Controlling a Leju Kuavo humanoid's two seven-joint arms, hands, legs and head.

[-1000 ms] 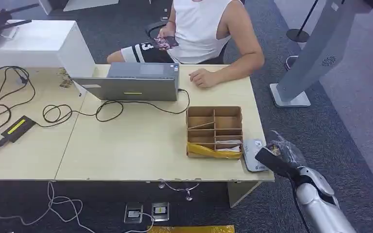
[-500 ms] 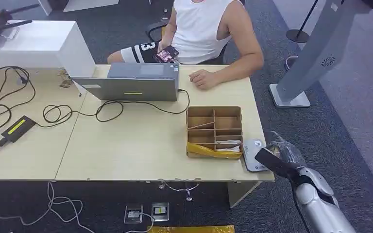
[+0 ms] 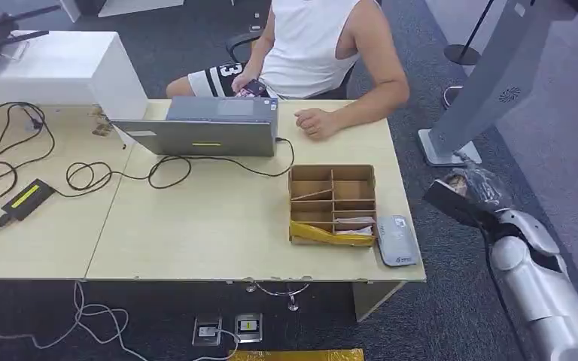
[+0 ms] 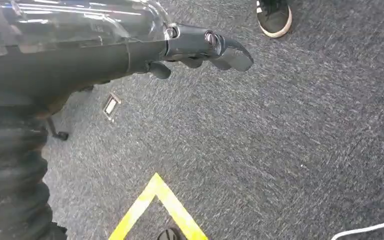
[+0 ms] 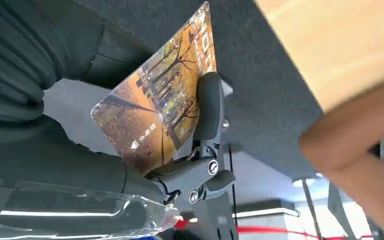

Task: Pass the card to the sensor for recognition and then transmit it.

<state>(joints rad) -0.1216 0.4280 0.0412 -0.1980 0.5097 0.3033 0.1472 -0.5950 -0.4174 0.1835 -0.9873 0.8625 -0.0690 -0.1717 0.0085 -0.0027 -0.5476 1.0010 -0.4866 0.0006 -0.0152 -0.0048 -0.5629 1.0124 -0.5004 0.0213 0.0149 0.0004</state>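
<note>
The card is held in the right hand, out past the right end of the table, over dark carpet and well apart from the table's edge. In the right wrist view its long axis runs at a slant to the line of the fingers, and its far corner sticks out beyond the fingertips. Its printed face, an autumn picture of trees with a line of small white writing, is turned towards the wrist camera. One card can be seen.

The right hand is closed on the card: dark fingers lie across the printed face and press it against the hand. In the head view the right hand hangs level with the divided box, to the right of it and off the table.

On the table there is one card reader, a flat grey device lying just beside the right wall of the box, near the table's front right corner. There is one divided box, brown, with a yellow strip along its front. One grey laptop stands behind the box.

One person sits behind the table, with one forearm resting on the tabletop beside the laptop.

The left hand hangs over the carpet with its fingers loosely curled and holds nothing.
</note>
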